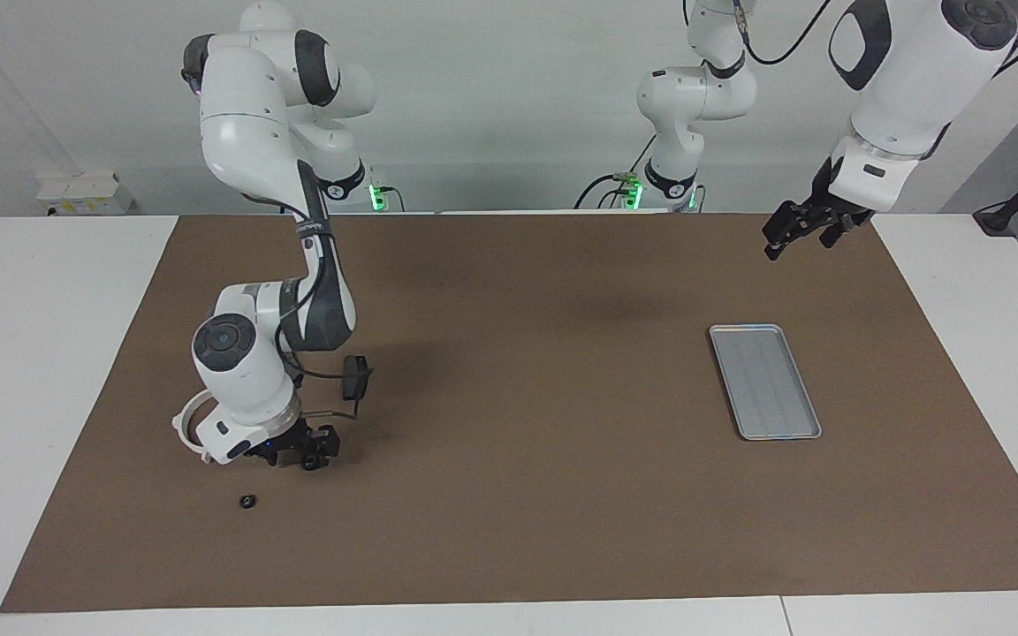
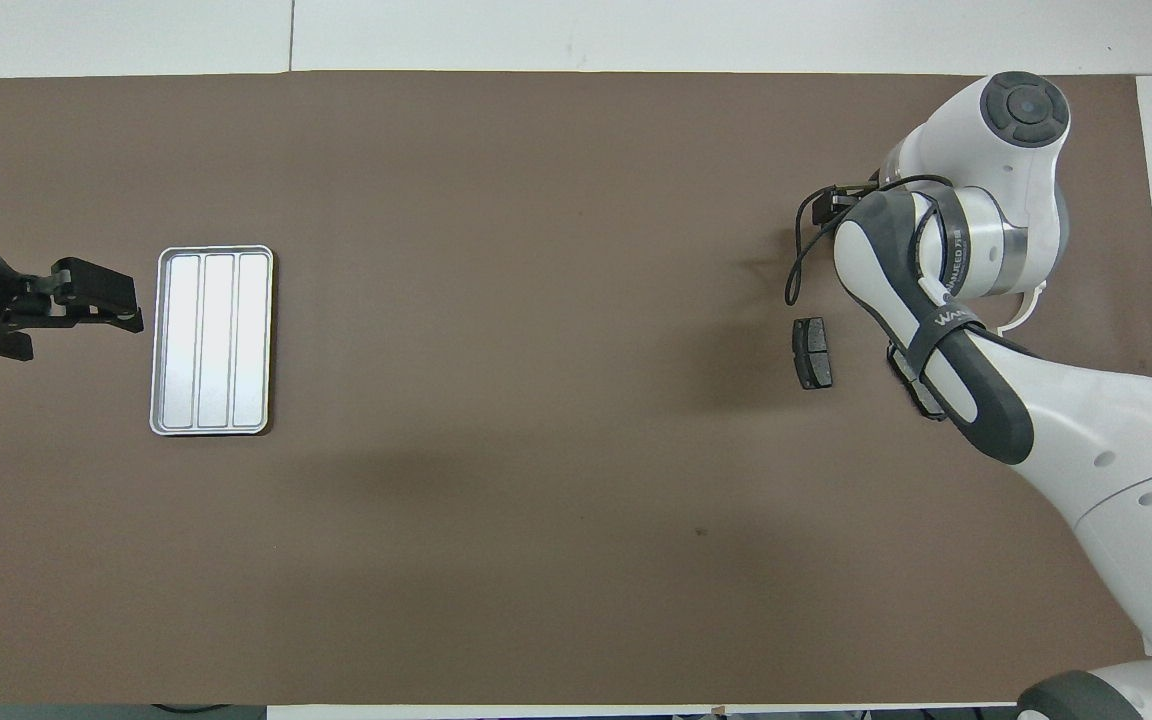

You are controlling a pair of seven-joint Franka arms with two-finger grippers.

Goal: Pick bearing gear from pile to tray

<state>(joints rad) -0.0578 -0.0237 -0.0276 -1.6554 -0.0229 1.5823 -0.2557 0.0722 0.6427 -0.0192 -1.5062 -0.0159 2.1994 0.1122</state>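
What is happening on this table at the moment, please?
The right gripper is down at the mat around a small black round piece in the pile, seemingly about to pick it up. Another small black round piece lies loose, farther from the robots. A white curved half-ring bracket and a dark grey brake pad lie close by. The flat rectangular silver-grey metal tray holds nothing yet. The left gripper waits open in the air near the tray's end of the table.
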